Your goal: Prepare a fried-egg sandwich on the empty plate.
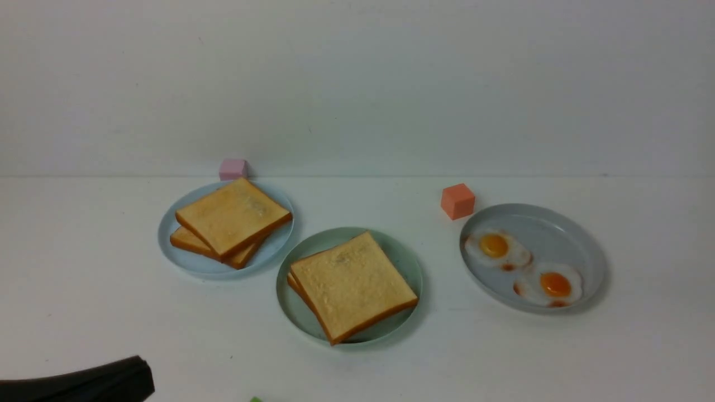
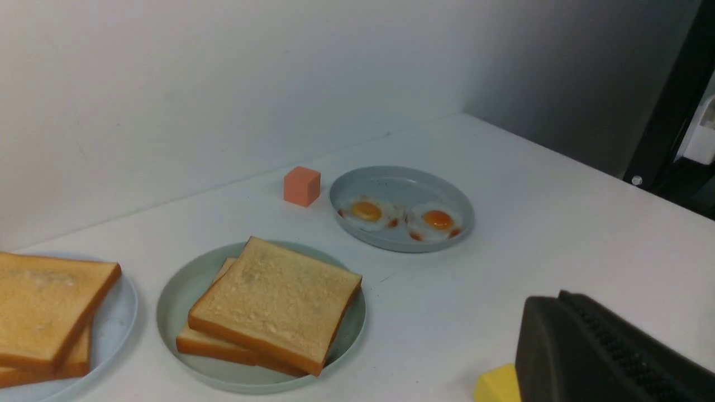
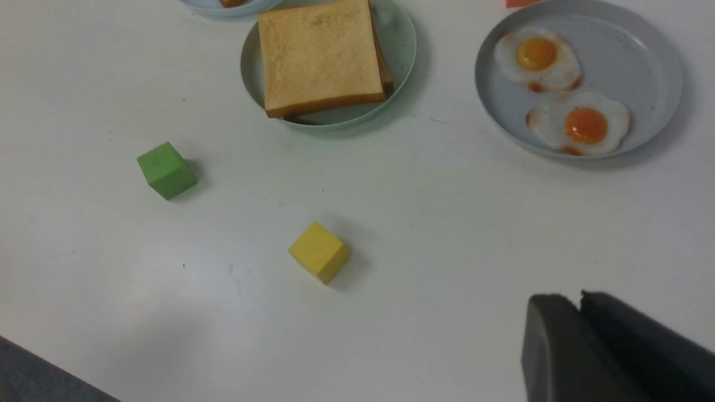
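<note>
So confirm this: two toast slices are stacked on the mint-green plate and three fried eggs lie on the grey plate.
Not three. The grey plate holds two fried eggs, as the front view shows. The two toast slices are indeed stacked on the mint-green plate.

Both grippers (image 2: 558, 329) (image 3: 578, 329) shut — empty, raised

front and wrists, shared plates (image 1: 290, 301)

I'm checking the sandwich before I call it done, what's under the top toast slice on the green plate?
Under the top toast slice on the mint-green plate, a second toast slice pokes out at one edge. No egg shows between them, though the middle is covered. Two fried eggs sit on the grey plate.
</note>
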Tool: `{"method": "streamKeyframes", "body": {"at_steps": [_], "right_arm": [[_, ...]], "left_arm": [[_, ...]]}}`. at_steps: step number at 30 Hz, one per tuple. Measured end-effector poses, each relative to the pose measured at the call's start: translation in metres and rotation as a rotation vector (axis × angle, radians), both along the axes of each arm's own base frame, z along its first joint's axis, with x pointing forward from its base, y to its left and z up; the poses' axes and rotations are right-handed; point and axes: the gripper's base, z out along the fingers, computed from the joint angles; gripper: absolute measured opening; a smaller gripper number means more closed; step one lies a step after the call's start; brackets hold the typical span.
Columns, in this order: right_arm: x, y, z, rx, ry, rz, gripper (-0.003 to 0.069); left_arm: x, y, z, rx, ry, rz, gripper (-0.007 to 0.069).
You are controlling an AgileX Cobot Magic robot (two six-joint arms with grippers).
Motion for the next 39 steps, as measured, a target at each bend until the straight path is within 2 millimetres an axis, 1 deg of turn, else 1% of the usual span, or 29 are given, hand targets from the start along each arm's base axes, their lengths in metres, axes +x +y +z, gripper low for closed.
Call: {"method": "streamKeyframes", "body": {"at_steps": [4,10,16,18,19,20,21,22,23,24,25,26,27,28,29,30,31,32,33,36,39], "right_arm": [[0.000,0.000,0.000,-0.001,0.002,0.000,0.0093],[-0.002,-0.001,0.000,0.001,-0.003,-0.001,0.0101],[-0.014,-0.009,0.004,0.018,-0.055,-0.066,0.0103],[-0.021,-0.014,0.002,0.033,-0.118,-0.123,0.0079],[-0.023,-0.016,-0.003,0.044,-0.147,-0.152,0.0059],[-0.024,-0.018,-0.012,0.059,-0.185,-0.191,0.0030],[-0.024,-0.018,-0.015,0.062,-0.190,-0.198,0.0025],[-0.022,-0.020,-0.036,0.077,-0.240,-0.258,-0.0005],[-0.020,-0.022,-0.053,0.085,-0.266,-0.293,-0.0010],[-0.020,-0.022,-0.057,0.084,-0.270,-0.300,-0.0010],[-0.017,-0.025,-0.088,0.085,-0.302,-0.346,-0.0011],[-0.017,-0.025,-0.097,0.084,-0.306,-0.355,-0.0011],[-0.015,-0.027,-0.131,0.072,-0.318,-0.384,-0.0011],[-0.014,-0.029,-0.151,0.062,-0.328,-0.400,-0.0011],[-0.014,-0.029,-0.150,0.061,-0.338,-0.402,-0.0011],[-0.013,-0.031,-0.175,0.044,-0.348,-0.418,-0.0011],[-0.013,-0.031,-0.186,0.038,-0.342,-0.421,-0.0011],[-0.011,-0.032,-0.206,0.026,-0.338,-0.428,-0.0011],[-0.010,-0.033,-0.219,0.013,-0.322,-0.432,-0.0011],[-0.009,-0.033,-0.219,0.028,-0.367,-0.448,-0.0012],[-0.008,-0.034,-0.219,0.031,-0.373,-0.450,-0.0012]], "left_arm": [[0.000,0.001,-0.004,0.025,0.024,0.007,-0.0013],[0.000,0.001,-0.005,0.034,0.033,0.009,-0.0013],[0.000,0.001,-0.006,0.038,0.036,0.010,-0.0013],[0.000,0.001,-0.006,0.039,0.038,0.011,-0.0013],[0.000,0.001,-0.006,0.039,0.037,0.011,-0.0013],[0.000,0.001,-0.006,0.039,0.037,0.011,-0.0013],[0.000,0.001,-0.006,0.039,0.037,0.011,-0.0013],[0.000,0.001,-0.006,0.039,0.037,0.011,-0.0013],[0.000,0.001,-0.006,0.039,0.037,0.011,-0.0013],[0.000,0.001,-0.006,0.039,0.037,0.011,-0.0013],[0.000,0.001,-0.006,0.039,0.037,0.011,-0.0013],[0.000,0.001,-0.006,0.039,0.037,0.011,-0.0013],[0.000,0.001,-0.006,0.039,0.037,0.011,-0.0013],[0.000,0.001,-0.006,0.039,0.037,0.011,-0.0013],[0.000,0.001,-0.006,0.039,0.037,0.011,-0.0013],[0.000,0.001,-0.006,0.040,0.038,0.011,-0.0013],[0.000,0.001,-0.006,0.040,0.038,0.011,-0.0013],[0.000,0.001,-0.006,0.041,0.039,0.011,-0.0013],[0.000,0.001,-0.006,0.040,0.039,0.011,-0.0013],[0.000,0.001,-0.006,0.044,0.042,0.012,-0.0011],[0.000,0.001,-0.006,0.044,0.042,0.012,-0.0010]]}}
